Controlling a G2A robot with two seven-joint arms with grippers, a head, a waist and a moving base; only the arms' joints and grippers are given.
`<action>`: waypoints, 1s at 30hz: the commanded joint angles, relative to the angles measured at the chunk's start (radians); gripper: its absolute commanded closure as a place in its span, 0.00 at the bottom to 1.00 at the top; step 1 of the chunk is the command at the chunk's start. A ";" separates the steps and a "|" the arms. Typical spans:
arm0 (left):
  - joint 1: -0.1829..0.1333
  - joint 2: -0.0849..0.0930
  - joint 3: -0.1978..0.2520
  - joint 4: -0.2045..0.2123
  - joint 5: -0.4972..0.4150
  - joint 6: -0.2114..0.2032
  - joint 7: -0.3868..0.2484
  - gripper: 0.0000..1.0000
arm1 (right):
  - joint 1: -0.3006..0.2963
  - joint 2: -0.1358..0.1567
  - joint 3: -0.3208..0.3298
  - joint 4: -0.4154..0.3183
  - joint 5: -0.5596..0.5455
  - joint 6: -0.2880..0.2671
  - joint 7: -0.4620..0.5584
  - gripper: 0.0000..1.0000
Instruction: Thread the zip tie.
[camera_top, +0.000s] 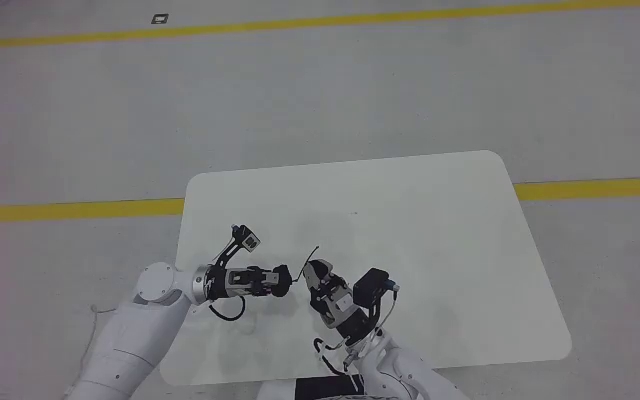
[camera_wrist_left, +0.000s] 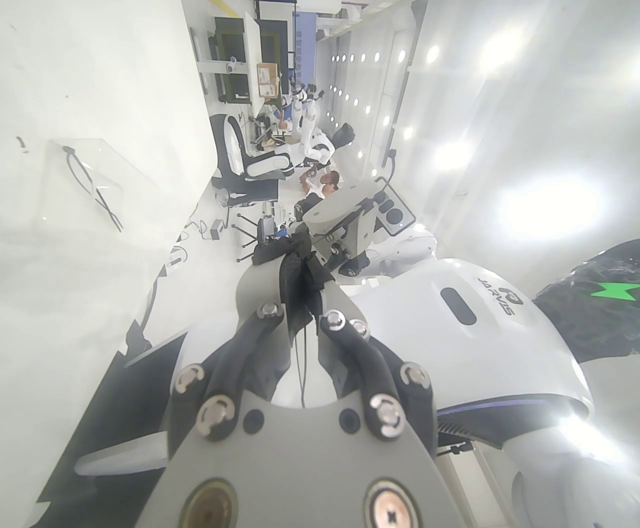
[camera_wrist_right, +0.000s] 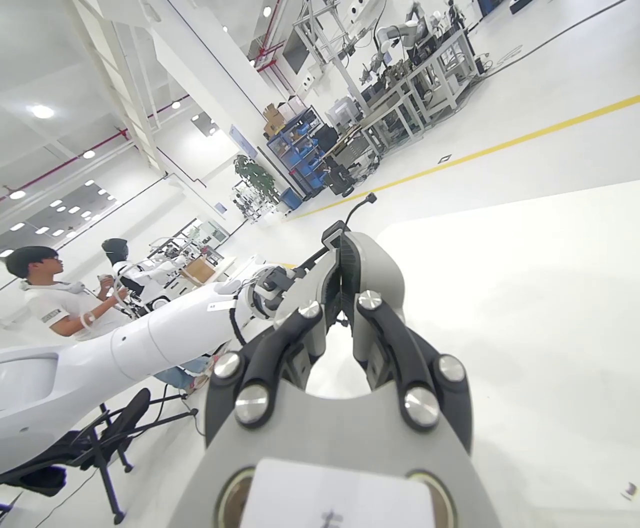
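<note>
Over the white counter (camera_top: 450, 220), the right gripper (camera_wrist_right: 341, 240) clamps the thin black plastic zip tie (camera_wrist_right: 372, 198), head pointing outward; the closed left gripper (camera_wrist_left: 297, 252) meets it tip-to-tip.

Thin black zip tie (camera_wrist_right: 371, 198), curved, pinched in left claw (camera_wrist_left: 300, 255) and right claw (camera_wrist_right: 339, 242).

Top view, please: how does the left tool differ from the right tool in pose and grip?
The left tool points sideways across the table; the right tool points away from the robot. The zip tie curves free past the right tool's tips; from the left tool what looks like its strap trails back towards the wrist. Both are shut on the zip tie.
</note>
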 joint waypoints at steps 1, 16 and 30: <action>0.000 0.000 0.000 0.000 0.000 0.000 0.000 1.00 | 0.004 0.002 -0.004 0.003 0.003 0.003 -0.002 1.00; 0.000 0.000 0.000 0.000 0.000 0.000 0.000 1.00 | 0.025 0.013 -0.028 0.015 0.017 0.027 -0.037 1.00; 0.000 0.000 0.000 0.000 0.000 0.000 0.000 1.00 | 0.035 0.023 -0.042 0.023 0.029 0.041 -0.037 1.00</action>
